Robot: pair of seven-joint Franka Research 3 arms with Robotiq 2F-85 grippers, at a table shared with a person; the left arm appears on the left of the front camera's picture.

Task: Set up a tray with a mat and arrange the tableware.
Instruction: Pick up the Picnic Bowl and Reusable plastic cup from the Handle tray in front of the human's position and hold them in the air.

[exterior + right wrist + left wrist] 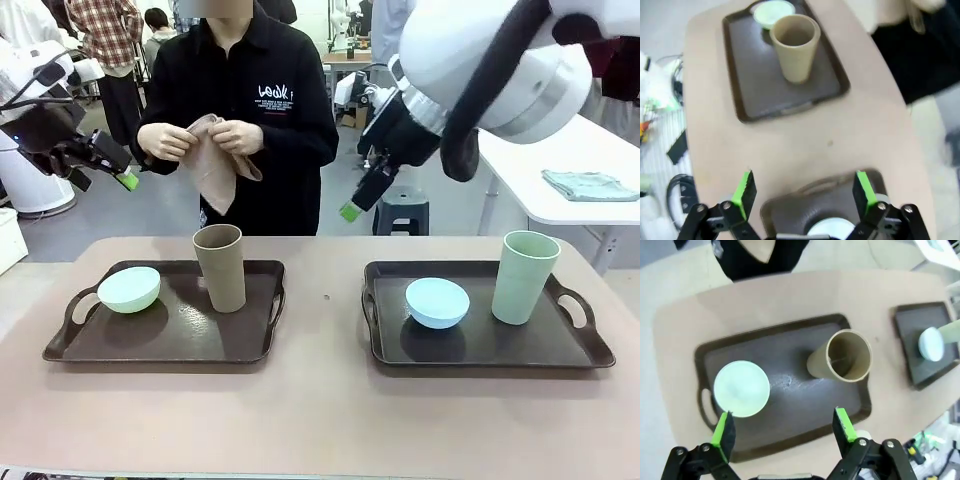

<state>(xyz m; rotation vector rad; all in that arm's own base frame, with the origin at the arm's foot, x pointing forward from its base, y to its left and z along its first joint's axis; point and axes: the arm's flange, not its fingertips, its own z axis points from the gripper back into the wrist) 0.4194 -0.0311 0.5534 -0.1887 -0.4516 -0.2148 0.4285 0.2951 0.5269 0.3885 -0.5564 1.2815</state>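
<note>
Beige table (320, 430) was shared by two robot arms and a person, with tableware laid out on a left tray (160, 345) and a right tray (500, 352).

On the left tray, both trays being dark brown, a mint green bowl (129, 289) was placed near the left handle, and a tan-brown cup (220, 267) was stood upright toward the far right corner. On the right tray, a light blue bowl (437, 302) was set beside an upright pale green cup (526, 277). Behind the table, a tan cloth (215, 170) was held at chest height in the hands (165, 142) of a person in black. The left gripper (782, 425) was poised high over the left tray, its fingers spread wide apart with nothing between them. The right gripper (804, 192) was poised over the right tray, fingers likewise apart and nothing gripped.
</note>
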